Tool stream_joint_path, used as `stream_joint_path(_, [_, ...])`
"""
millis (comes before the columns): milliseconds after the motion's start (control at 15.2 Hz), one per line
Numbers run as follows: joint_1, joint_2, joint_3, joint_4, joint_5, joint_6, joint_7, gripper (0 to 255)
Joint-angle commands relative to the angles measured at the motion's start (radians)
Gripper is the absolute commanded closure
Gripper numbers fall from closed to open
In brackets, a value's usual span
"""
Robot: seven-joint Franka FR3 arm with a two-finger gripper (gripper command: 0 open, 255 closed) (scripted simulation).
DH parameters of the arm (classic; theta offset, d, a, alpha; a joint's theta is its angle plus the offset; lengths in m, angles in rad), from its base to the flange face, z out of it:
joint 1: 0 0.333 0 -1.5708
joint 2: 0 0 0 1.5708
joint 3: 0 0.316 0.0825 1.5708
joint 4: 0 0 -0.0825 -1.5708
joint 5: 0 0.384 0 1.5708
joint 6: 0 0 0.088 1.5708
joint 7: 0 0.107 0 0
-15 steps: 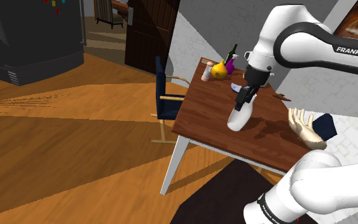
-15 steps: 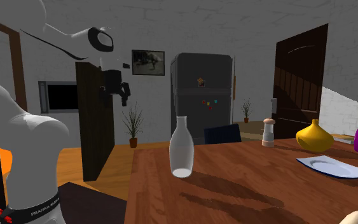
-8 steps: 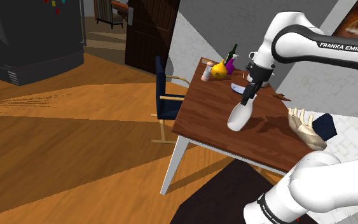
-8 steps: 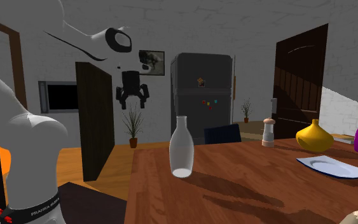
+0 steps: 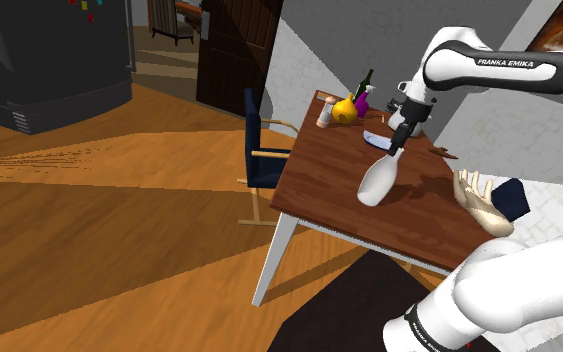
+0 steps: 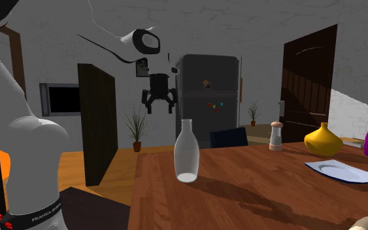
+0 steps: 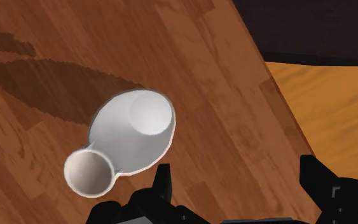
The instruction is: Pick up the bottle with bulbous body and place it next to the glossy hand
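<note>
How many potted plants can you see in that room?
2. The taller plant stands on the floor beside the dark panel; the smaller plant sits between the fridge and the dark door. Furniture may hide others.

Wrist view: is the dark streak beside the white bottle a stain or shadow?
Shadow: in the wrist view it starts at the bottle and crosses the table; shoulder and second exterior views show a like streak from its base.
</note>
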Motion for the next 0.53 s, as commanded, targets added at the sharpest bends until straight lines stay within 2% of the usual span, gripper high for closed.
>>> stream_joint_path(0, [-0.004,0.057,-0.050,0.042,0.003,0.018,-0.068,0])
stream_joint_path(462, [-0.012,0.297,-0.201,0.241,0.086,0.047,-0.303,0])
